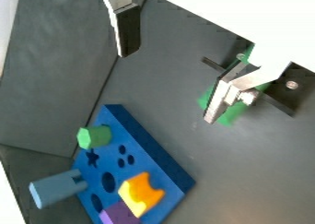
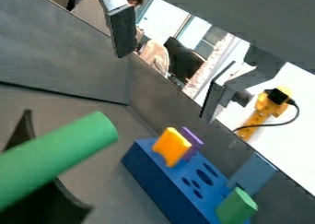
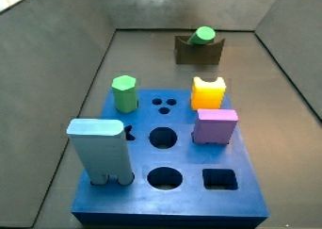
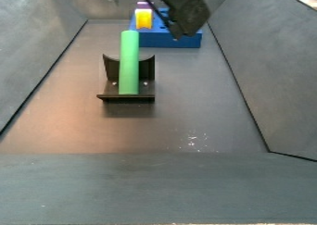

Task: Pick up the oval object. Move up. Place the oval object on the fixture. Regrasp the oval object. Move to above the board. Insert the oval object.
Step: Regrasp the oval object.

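Observation:
The oval object, a smooth green rod, lies across the notch of the dark fixture on the grey floor. It also shows in a side view as the oval object on the fixture. In a wrist view the oval object fills the near corner. My gripper is open and holds nothing. It hangs raised, apart from the rod, between the fixture and the blue board. One finger partly hides the oval object. Seen from a side, the gripper is a dark shape above the board.
On the board stand a light green hexagonal peg, a tall pale blue block, a yellow piece and a purple block. Open round holes and a square hole show. Grey walls enclose the floor.

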Available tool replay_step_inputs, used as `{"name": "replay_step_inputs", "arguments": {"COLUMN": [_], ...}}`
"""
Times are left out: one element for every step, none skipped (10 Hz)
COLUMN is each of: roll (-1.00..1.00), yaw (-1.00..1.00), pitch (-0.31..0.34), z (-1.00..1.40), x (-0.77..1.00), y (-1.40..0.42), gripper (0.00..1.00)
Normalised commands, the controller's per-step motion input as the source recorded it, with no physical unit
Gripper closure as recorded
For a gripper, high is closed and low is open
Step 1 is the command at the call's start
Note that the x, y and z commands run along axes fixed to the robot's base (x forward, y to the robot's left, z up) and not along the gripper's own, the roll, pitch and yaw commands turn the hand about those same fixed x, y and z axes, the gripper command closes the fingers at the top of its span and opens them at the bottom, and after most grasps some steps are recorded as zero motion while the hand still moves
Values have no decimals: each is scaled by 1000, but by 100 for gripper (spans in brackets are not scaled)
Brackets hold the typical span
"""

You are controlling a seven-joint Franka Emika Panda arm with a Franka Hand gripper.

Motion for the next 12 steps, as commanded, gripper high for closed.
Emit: {"name": "replay_step_inputs", "arguments": {"roll": [73, 93, 103, 110, 112, 118, 1000, 1000, 1000, 1000, 1000, 1000], "yaw": [-2, 10, 18, 28, 32, 40, -913, -913, -917, -932, -938, -946], "pitch": [-79, -88, -93, -96, -97, -92, -16, -18, -50, -77, -92, -120], "z": [2, 7, 14, 16, 15, 15, -1000, -1000, -998, -691, -559, -309], "x": [-1000, -1000, -1000, -881, -792, -571, -361, -255, -72, -17, -7, 0], "y": [-3, -9, -10, -10, -10, -10, -364, -373, -359, -176, -118, -62], "gripper": [0, 0, 0, 0, 0, 0, 0, 0, 0, 0, 0, 0]}}
